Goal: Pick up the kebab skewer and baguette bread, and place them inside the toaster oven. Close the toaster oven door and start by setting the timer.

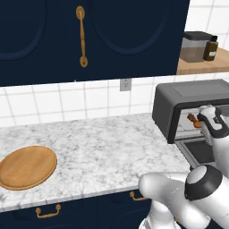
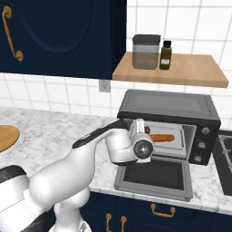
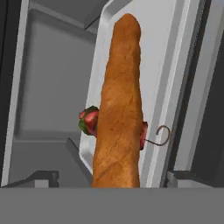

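Inside the oven (image 2: pixel 170 108), the baguette (image 3: pixel 119 109) lies on the tray (image 3: pixel 168 65), across the skewer (image 3: pixel 89 121). Your hand (image 3: pixel 111 181) sits at the oven mouth, fingers spread, grasping nothing as far as the close view lets you judge. Loading looks done; next you back straight out, then swing the door (image 2: pixel 156 176) up by its front edge. Watch the cavity roof above the wrist; the surface (image 1: pixel 98 147) to the left gives room.
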### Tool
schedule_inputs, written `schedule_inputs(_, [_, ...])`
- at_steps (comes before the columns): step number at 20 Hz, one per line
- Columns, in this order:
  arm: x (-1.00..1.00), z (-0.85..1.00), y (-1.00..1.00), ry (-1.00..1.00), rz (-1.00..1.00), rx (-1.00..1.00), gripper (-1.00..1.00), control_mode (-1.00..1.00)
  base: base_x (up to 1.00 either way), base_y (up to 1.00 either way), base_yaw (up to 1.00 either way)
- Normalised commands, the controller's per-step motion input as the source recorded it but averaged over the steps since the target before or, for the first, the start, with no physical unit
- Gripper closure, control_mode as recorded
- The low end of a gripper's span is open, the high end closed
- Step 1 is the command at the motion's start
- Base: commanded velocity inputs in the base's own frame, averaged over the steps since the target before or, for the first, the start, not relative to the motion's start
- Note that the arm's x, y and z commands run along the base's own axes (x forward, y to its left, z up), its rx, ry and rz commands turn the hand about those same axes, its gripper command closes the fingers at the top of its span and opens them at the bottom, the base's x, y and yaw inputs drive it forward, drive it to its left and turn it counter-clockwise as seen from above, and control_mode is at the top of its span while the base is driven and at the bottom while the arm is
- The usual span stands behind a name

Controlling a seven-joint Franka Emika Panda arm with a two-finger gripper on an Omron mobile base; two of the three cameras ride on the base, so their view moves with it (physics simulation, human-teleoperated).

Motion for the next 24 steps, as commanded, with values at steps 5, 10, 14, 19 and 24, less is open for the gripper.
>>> schedule_inputs(5, [-0.15,0.40,0.00,0.21,-0.10,-0.04,-1.00,-1.00,0.00,0.00,0.00])
schedule_inputs(10, [-0.69,0.36,-0.20,0.14,-0.09,-0.01,-1.00,-1.00,0.00,0.00,0.00])
schedule_inputs(14, [-0.69,0.34,-0.26,0.19,-0.05,-0.02,-1.00,-1.00,0.00,0.00,0.00])
schedule_inputs(19, [-0.69,0.06,-0.33,0.37,0.02,-0.08,-1.00,-1.00,0.00,0.00,0.00])
schedule_inputs(24, [-0.27,-0.36,-0.18,0.43,0.15,-0.09,-1.00,-1.00,0.00,0.00,0.00])
